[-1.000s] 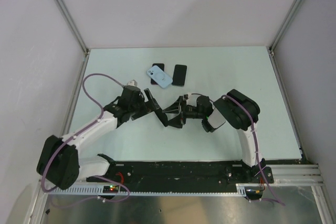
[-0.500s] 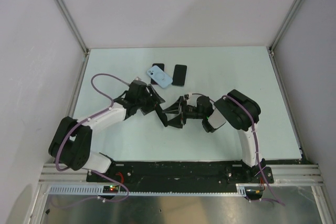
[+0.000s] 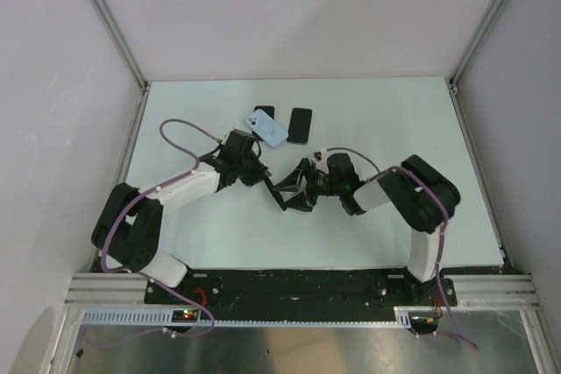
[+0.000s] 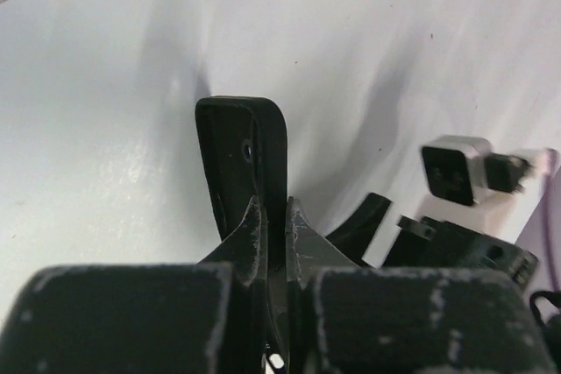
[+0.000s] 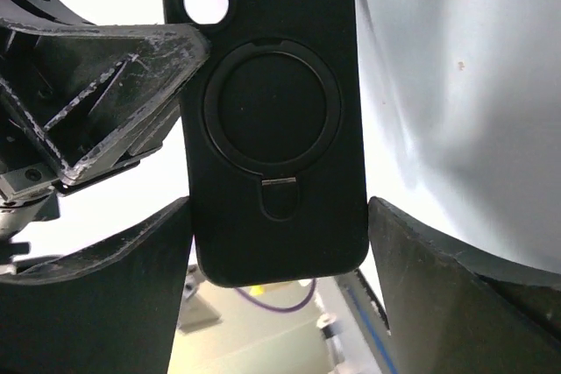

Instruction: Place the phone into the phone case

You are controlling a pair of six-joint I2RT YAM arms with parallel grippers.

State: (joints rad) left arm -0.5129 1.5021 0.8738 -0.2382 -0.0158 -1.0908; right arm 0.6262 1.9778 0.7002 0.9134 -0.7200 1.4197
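The black phone case (image 5: 272,111), with a ring holder on its back, hangs above the table between both arms. My right gripper (image 5: 280,208) spans its width, one finger against each long side near its bottom end. My left gripper (image 4: 273,209) is shut on the case's (image 4: 244,151) thin edge, which I see edge-on there. In the top view the two grippers, left (image 3: 261,177) and right (image 3: 294,190), meet at mid-table around the case (image 3: 282,195). A light-blue phone (image 3: 267,129) lies flat farther back, close behind my left gripper.
A black phone-like slab (image 3: 300,124) lies just right of the blue phone, and another dark one (image 3: 263,112) sticks out from under it. Frame posts and white walls close in the table (image 3: 394,129) on three sides.
My left gripper swung right to the case and went from wide open to shut on its edge. The right arm's elbow shifted right, still holding the case.
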